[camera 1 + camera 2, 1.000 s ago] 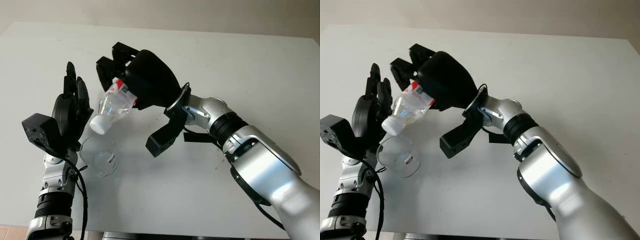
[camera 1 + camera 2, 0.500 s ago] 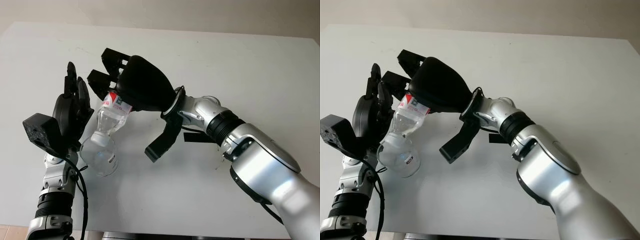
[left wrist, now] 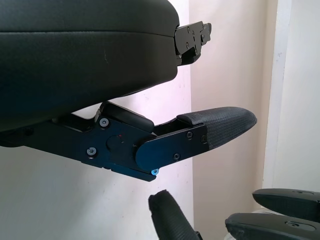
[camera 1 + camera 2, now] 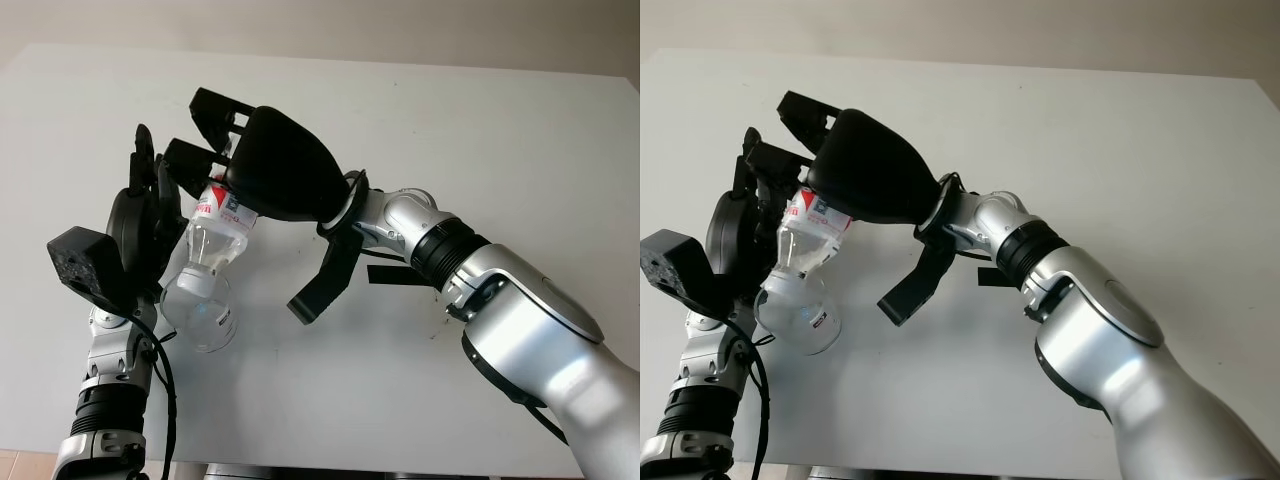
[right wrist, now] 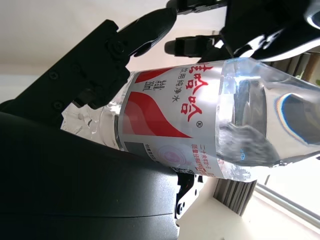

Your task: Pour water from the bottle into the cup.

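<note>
A clear plastic bottle point(image 4: 217, 232) with a red and white label point(image 5: 175, 120) is tipped steeply, neck down. Its white-capped mouth point(image 4: 194, 282) sits at the rim of a clear glass cup point(image 4: 203, 312) that stands on the white table point(image 4: 420, 380). My right hand point(image 4: 225, 170) is shut on the bottle's upper body, reaching in from the right above the cup. A little water shows inside the bottle in the right wrist view. My left hand point(image 4: 150, 200) is open and held upright just left of the cup and bottle, its fingers point(image 3: 215, 130) pointing up.
The table's far edge runs along the top of the head views and its front edge along the bottom, well below the cup. My right forearm point(image 4: 470, 270) crosses the middle of the table. Bare table surface extends to the right and behind.
My right hand has rolled further, tipping the bottle from a shallow slant to nearly neck-down, its mouth now at the cup's rim. The left hand has stayed put.
</note>
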